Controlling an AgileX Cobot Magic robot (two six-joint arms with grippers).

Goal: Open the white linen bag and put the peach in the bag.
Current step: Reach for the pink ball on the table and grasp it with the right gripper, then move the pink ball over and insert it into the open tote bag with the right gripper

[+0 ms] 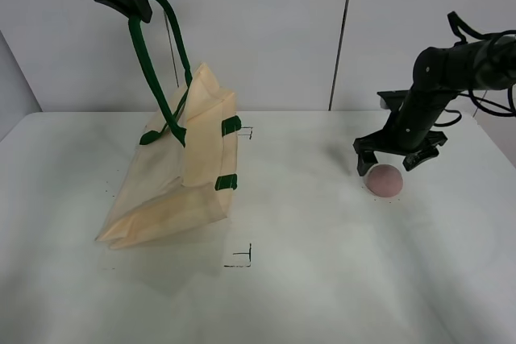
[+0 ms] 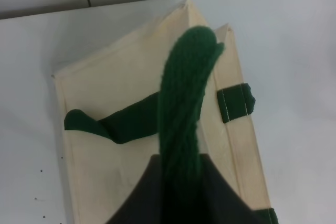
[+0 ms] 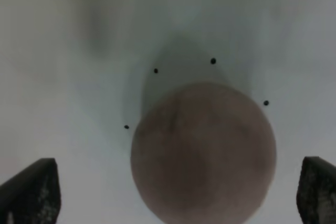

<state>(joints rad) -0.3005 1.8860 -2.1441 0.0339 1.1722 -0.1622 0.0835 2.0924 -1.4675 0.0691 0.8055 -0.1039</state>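
The white linen bag (image 1: 173, 171) hangs by one dark green handle (image 1: 155, 66) from my left gripper (image 1: 133, 7), its bottom resting on the table at the left. The left gripper is shut on that handle (image 2: 181, 124), with the bag (image 2: 131, 77) below it in the left wrist view. The second handle (image 2: 113, 124) lies slack on the cloth. The peach (image 1: 385, 180) sits on the table at the right. My right gripper (image 1: 397, 163) is open just above it, fingers on either side. In the right wrist view the peach (image 3: 203, 153) lies between the fingertips (image 3: 31, 192).
The white table (image 1: 322, 279) has small black corner marks (image 1: 242, 257) beside the bag. Small black dots (image 3: 212, 61) ring the peach. A grey wall stands behind the table.
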